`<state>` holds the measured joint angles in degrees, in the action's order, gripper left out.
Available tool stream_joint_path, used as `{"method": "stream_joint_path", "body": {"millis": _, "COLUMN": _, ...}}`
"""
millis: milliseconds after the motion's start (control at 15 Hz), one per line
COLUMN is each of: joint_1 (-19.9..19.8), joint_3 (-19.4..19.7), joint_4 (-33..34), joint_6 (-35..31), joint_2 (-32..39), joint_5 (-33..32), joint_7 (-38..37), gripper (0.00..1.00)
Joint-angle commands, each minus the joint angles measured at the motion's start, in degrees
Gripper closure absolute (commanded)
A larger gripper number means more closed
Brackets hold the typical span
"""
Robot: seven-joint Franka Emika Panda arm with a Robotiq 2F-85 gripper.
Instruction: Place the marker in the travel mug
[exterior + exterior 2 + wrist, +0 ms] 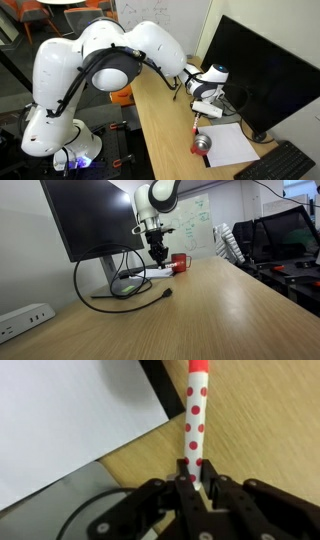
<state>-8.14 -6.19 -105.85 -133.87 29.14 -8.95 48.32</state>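
My gripper (pixel 196 482) is shut on a white marker with red dots (pixel 197 405), which sticks out from between the fingers over the wooden desk. In an exterior view the gripper (pixel 204 106) hangs above the desk with the marker (pixel 195 130) sticking out sideways from it. The travel mug (pixel 204 146), red with a shiny silver top, stands on the desk just below and beside the marker's tip. In an exterior view the gripper (pixel 158 254) is left of the red mug (pixel 180 262). The mug is out of the wrist view.
A white sheet of paper (pixel 232 142) lies by the mug and shows in the wrist view (pixel 70 410). A black monitor (pixel 262 70) (pixel 95 220) stands behind, with a keyboard (pixel 285 165) in front. Looped black cables (pixel 120 288) and a power strip (pixel 25 320) lie on the desk.
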Motion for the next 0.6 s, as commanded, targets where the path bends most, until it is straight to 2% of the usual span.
{"method": "stream_joint_path", "body": {"millis": 0, "joint_1": -4.58, "joint_3": -3.03, "joint_4": -4.17, "joint_6": -3.12, "joint_2": -5.68, "joint_5": 6.18, "joint_7": 10.99, "gripper": 0.95}}
{"method": "stream_joint_path", "body": {"millis": 267, "joint_1": -9.27, "joint_3": -5.91, "joint_4": -5.32, "joint_6": -2.1, "joint_2": -8.72, "joint_5": 20.87, "joint_7": 30.35, "gripper": 0.95}}
{"method": "stream_joint_path", "body": {"millis": 533, "joint_1": -12.38, "joint_3": -6.02, "joint_4": -4.86, "joint_6": 2.51, "joint_2": -9.51, "joint_5": 35.92, "joint_7": 49.34, "gripper": 0.95}}
